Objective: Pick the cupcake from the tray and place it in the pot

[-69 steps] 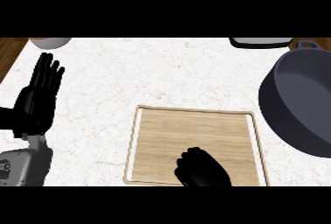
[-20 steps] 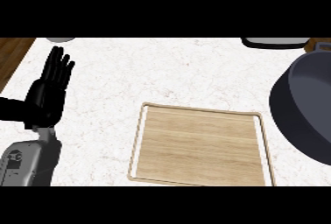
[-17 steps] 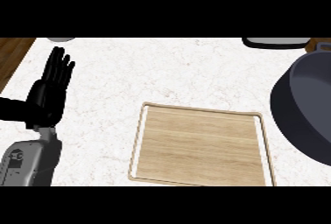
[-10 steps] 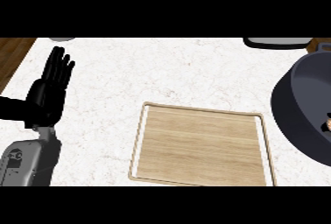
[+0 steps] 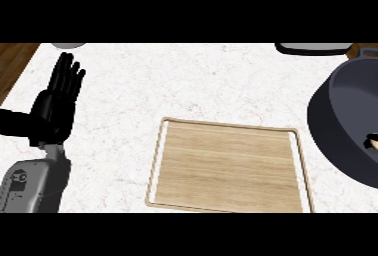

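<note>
- Presently, the wooden tray [image 5: 229,167] nearest the viewer carries nothing.
- Left hand [image 5: 55,107] rests at the left, fingers straight and spread, holding nothing.
- Right hand out of view except for its fingertips in the pot.
- A sliver, likely the cupcake [image 5: 373,144], shows inside the pot [image 5: 343,125] at the right edge.
- Advice: withdraw upward, clearing the pot's rim; open counter [image 5: 184,85] lies beyond.

We read no text, label, brand or number on anything in the head view. The only mark is a small round dark symbol on the grey forearm casing [image 5: 22,177], just below the left hand [image 5: 55,107]; it forms no letter or figure we can make out
</note>
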`<state>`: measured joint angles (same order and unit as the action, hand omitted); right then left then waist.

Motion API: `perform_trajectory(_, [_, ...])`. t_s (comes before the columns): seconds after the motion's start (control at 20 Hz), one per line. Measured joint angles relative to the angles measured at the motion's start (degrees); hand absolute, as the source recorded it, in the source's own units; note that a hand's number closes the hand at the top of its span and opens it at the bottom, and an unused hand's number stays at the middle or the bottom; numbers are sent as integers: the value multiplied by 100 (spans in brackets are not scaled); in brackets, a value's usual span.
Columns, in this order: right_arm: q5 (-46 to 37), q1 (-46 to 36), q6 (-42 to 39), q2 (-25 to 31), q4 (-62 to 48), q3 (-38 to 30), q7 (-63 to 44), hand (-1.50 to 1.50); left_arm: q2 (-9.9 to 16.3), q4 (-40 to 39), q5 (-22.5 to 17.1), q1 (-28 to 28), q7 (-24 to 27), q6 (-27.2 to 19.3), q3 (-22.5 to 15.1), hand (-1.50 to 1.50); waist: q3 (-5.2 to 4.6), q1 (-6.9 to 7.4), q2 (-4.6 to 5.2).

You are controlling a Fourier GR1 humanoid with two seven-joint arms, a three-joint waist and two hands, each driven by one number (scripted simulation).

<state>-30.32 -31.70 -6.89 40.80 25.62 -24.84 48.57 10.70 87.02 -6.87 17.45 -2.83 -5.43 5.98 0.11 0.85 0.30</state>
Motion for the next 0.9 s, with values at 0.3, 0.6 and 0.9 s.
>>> perform_trajectory(0.3, [724, -380, -861, 320, -472, -612, -389, -150, -54, 22, 16, -80, 62, -15, -7, 0, -3, -15, -5])
perform_trajectory(0.6, [1275, -343, -1345, 837, -1025, -1158, -391, -150, -31, 121, -36, -151, 51, 66, 9, 0, 6, 26, 17])
perform_trajectory(0.9, [1692, -175, -1600, 1280, -1354, -1555, -433, -150, 13, 107, -60, -109, 47, 123, 43, 0, 21, 48, 43])
